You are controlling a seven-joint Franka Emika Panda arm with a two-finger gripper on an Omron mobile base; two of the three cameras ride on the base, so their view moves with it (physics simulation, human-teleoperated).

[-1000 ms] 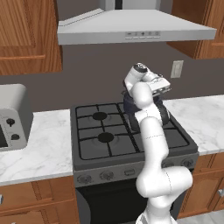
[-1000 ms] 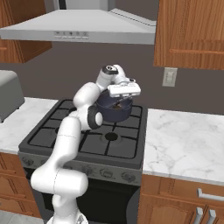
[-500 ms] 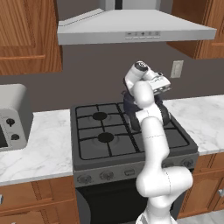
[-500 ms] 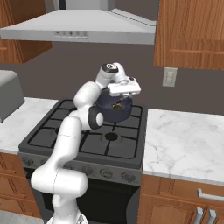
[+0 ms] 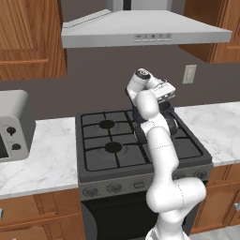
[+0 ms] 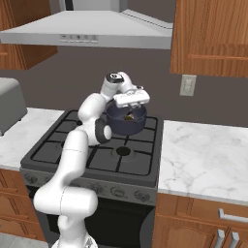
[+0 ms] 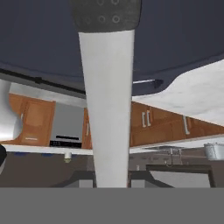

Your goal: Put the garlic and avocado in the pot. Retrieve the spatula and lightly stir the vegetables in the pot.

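While the white arm leans over the stove [image 6: 72, 145], its gripper [image 6: 130, 107] points down into the pot [image 6: 125, 125]. The pot sits on the back burner, on the side near the stone counter [image 6: 203, 155]. It is round, dark blue-grey, and looks heavy enough to stay put when something pokes around in it.

From the hand's own camera, the spatula [image 7: 107, 109] runs straight up the middle. It has a long, flat grey part and a black end with little holes at the top. That black end is right up against the dark side of the pot. The two small finger tips sit tight on both sides of the grey part, so the pincer is clamped on the spatula.

I think the spatula is light and stiff, so it will not bend much. The grey part looks smooth and may slip or twist if the hold is weak. Holding it far from the black end is good, since the black end does the stirring.

I can't make out the garlic or the avocado for sure. They are tiny and light, so soft, slow stirs should be enough.
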